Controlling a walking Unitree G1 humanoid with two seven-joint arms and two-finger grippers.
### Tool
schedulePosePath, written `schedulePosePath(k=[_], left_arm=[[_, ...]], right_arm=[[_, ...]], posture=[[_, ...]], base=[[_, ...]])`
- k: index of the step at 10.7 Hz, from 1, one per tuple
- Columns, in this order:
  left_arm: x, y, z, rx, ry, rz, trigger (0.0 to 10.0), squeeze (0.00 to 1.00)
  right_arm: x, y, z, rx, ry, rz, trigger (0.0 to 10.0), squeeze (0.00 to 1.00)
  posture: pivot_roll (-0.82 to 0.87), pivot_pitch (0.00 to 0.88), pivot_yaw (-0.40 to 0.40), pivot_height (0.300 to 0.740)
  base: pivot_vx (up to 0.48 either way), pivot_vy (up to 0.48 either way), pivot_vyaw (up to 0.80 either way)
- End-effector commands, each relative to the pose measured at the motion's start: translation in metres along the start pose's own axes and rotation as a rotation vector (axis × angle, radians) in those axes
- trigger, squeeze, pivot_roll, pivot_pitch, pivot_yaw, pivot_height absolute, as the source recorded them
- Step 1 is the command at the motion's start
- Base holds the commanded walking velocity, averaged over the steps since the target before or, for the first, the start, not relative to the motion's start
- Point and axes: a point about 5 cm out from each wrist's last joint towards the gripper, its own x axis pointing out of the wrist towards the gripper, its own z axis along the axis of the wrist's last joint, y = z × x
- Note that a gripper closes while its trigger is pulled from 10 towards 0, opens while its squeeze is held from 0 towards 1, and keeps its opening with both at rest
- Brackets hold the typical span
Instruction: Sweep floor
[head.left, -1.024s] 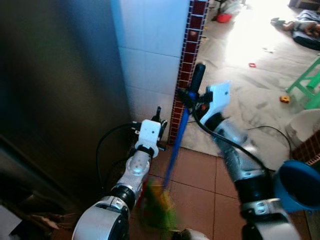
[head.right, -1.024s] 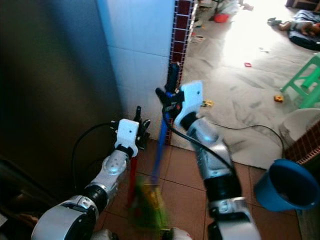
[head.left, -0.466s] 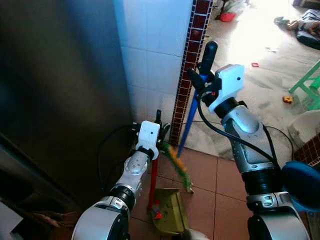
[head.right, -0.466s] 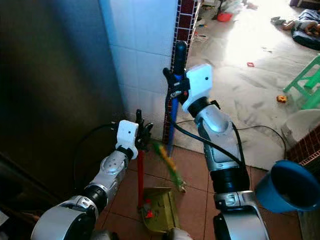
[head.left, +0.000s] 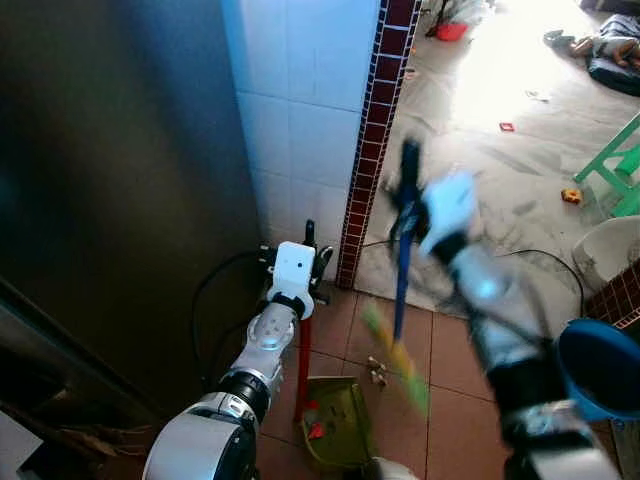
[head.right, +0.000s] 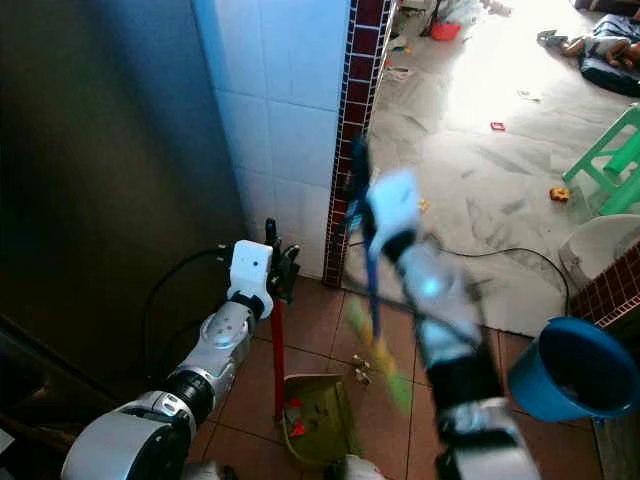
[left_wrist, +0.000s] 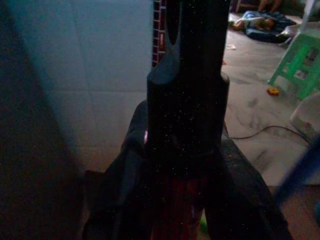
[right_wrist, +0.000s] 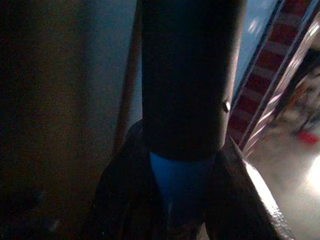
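An olive-green dustpan (head.left: 340, 437) stands on the brown floor tiles, with its red handle (head.left: 303, 360) upright. My left gripper (head.left: 308, 242) is shut on the top of that handle, close to the white tiled wall. My right gripper (head.left: 412, 196) is shut on the broom's blue shaft (head.left: 401, 285), just under its black grip (right_wrist: 187, 75); arm and broom are blurred by motion. The yellow-green bristles (head.left: 398, 362) hang just right of the dustpan. Small bits of debris (head.left: 377, 373) lie on the tiles between bristles and pan.
A dark panel (head.left: 120, 180) fills the left, with a black cable (head.left: 212, 290) at its foot. A red-tiled wall edge (head.left: 375, 130) leads to the bright grey floor beyond. On the right stand a blue bucket (head.left: 600, 365) and a green stool (head.left: 622, 160).
My right arm has swung the broom to the right; the bristles now hang right of the dustpan. The left gripper and dustpan have stayed put.
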Motion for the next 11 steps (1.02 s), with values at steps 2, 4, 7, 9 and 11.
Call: schedulePosePath(k=[2, 4, 7, 9, 11], left_arm=[[-0.002, 0.019, -0.006, 0.054, 0.045, 0.111, 10.0, 0.0], [-0.005, 0.029, -0.008, 0.097, 0.061, 0.178, 10.0, 0.0], [-0.006, 0.027, -0.011, 0.098, 0.077, 0.186, 10.0, 0.0], [-0.005, 0.025, -0.011, 0.101, 0.079, 0.18, 10.0, 0.0], [-0.005, 0.025, -0.011, 0.101, 0.079, 0.18, 10.0, 0.0]], right_arm=[[0.0, 0.013, 0.0, 0.081, -0.002, 0.096, 10.0, 0.0], [0.004, 0.017, 0.012, 0.135, -0.031, 0.158, 10.0, 0.0], [0.008, 0.031, 0.072, 0.259, -0.143, 0.474, 10.0, 0.0], [0.013, 0.021, 0.092, 0.242, -0.202, 0.471, 10.0, 0.0], [0.013, 0.021, 0.092, 0.242, -0.202, 0.471, 10.0, 0.0]], posture=[[-0.1, 0.0, -0.014, 0.74], [-0.11, 0.0, -0.018, 0.74], [-0.11, 0.0, -0.02, 0.74], [-0.11, 0.0, -0.021, 0.74], [-0.11, 0.0, -0.021, 0.74]], base=[[0.0, 0.0, 0.0], [0.0, 0.0, 0.0], [0.0, 0.0, 0.0], [0.0, 0.0, 0.0], [0.0, 0.0, 0.0]])
